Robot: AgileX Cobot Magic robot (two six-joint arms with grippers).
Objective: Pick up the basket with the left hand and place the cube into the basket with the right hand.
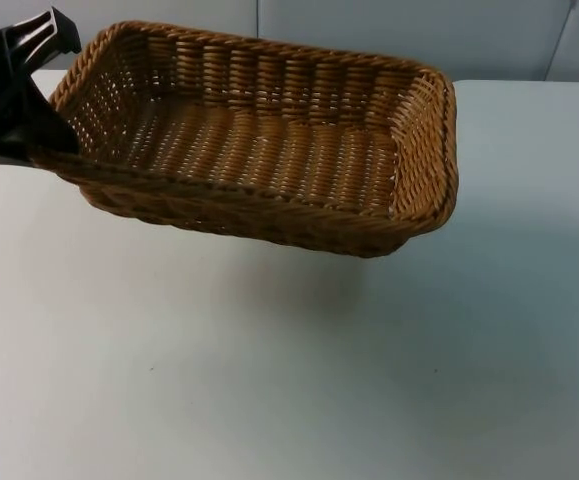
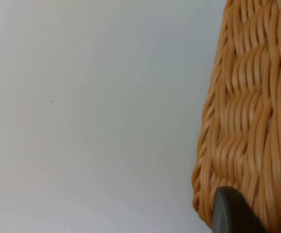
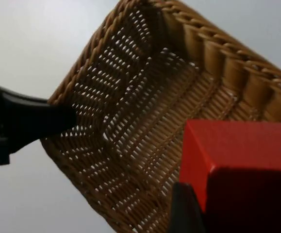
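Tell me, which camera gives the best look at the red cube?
The right wrist view: the red cube looms close, held in the right gripper above the brown woven wicker basket. The top view has the basket raised by the left gripper, its inside bare; the left wrist view has basket wall.

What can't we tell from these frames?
- Left gripper: top view, fingertips hidden by the basket rim.
- Right gripper: right wrist view, the red cube covers all but one fingertip.
- Cube's height above the basket floor: cannot tell.
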